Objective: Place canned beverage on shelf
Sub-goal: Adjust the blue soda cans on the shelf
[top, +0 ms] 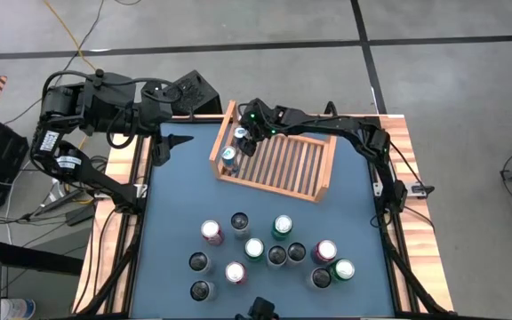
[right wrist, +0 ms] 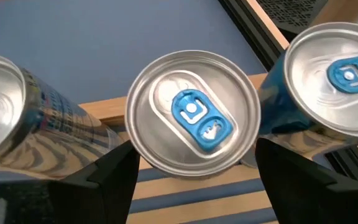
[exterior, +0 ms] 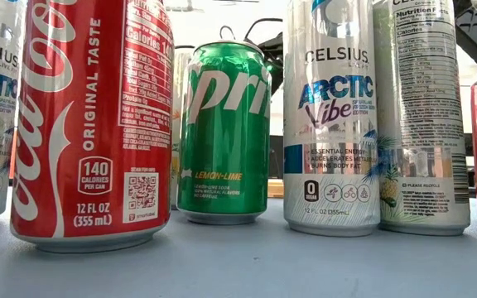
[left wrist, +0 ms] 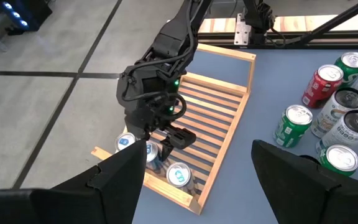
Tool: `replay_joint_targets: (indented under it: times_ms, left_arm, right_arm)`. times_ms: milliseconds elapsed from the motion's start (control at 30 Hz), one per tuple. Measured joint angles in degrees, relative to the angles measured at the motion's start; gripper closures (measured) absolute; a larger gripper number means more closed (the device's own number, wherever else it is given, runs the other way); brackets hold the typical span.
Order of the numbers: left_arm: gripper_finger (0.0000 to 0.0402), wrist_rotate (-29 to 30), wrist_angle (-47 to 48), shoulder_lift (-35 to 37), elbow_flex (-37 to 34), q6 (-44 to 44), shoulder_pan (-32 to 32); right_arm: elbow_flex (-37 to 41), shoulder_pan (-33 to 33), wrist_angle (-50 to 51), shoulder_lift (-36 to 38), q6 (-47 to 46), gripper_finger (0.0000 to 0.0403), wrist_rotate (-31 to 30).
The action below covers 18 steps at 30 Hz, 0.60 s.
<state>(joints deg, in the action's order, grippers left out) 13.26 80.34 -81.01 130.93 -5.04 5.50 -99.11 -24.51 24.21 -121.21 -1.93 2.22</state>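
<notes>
The right claw (top: 236, 145) is positioned over the left end of the wooden shelf (top: 278, 163), its fingers spread on either side of the middle silver can with a blue tab (right wrist: 192, 121), not clamping it. This can stands upright in the shelf between two matching cans. The left claw (top: 169, 142) is open, hovering above the counter (top: 176, 204) beside the shelf.

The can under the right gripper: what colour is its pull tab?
Blue, on a silver top; the right wrist view shows it best.

right gripper (left wrist: 157, 144) over shelf (left wrist: 229, 134) corner | three cans (left wrist: 179, 175) beneath | loose cans (left wrist: 293, 124) on table
</notes>
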Motion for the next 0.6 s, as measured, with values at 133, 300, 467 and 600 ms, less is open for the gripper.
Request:
replay_joint_targets:
  times_ms: [133,300,467,600]
  left_arm:
    - [0.0123,0.0,0.0,0.0,0.0,0.0,0.0]
    - [0.0123,0.0,0.0,0.0,0.0,0.2,0.0]
    - [0.0123,0.0,0.0,0.0,0.0,0.2,0.0]
    - [0.0123,0.0,0.0,0.0,0.0,0.2,0.0]
  right_arm:
    - [0.0,0.2,-0.1,0.0,-1.3,0.0097,-2.2]
    - [0.0,0.4,-0.2,0.0,-3.2,0.0097,-4.1]
    - [0.0,0.9,-0.6,0.0,-2.8,0.0097,-5.2]
    - [0.0,1.3,-0.6,0.0,-3.0,0.0097,-5.1]
